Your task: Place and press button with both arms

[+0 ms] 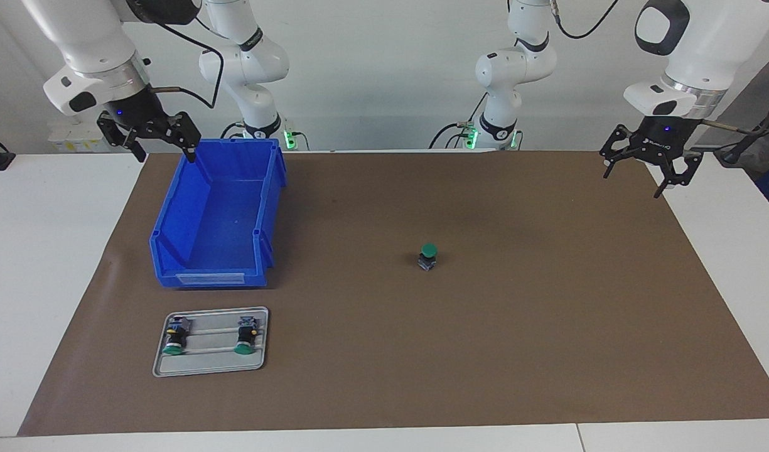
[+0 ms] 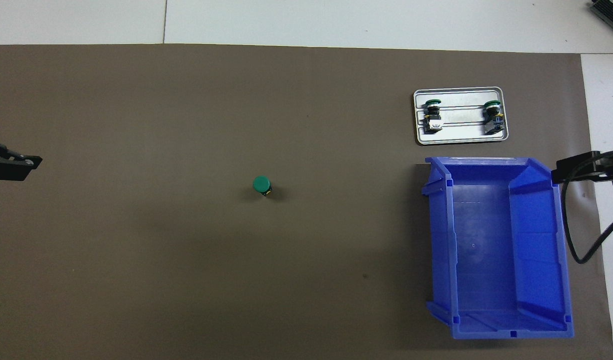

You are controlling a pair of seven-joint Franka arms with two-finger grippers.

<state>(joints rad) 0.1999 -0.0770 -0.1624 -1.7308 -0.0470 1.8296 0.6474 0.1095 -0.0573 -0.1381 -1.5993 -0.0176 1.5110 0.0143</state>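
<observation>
One button [image 1: 429,256] [image 2: 261,185] stands upright on the brown mat near the table's middle, its green cap on top. Two more green-capped buttons [image 1: 174,336] [image 1: 246,334] lie on their sides on a grey tray [image 1: 211,367] [image 2: 459,139]. My left gripper [image 1: 641,182] [image 2: 16,162] hangs open in the air over the mat's edge at the left arm's end, with nothing in it. My right gripper [image 1: 164,150] [image 2: 586,167] hangs open and raised beside the blue bin, also holding nothing. Both are well away from the upright button.
An empty blue bin [image 1: 171,251] [image 2: 439,250] sits on the mat [image 1: 516,345] toward the right arm's end. The grey tray lies just beside the bin. A black cable [image 2: 581,250] trails from the right wrist beside the bin.
</observation>
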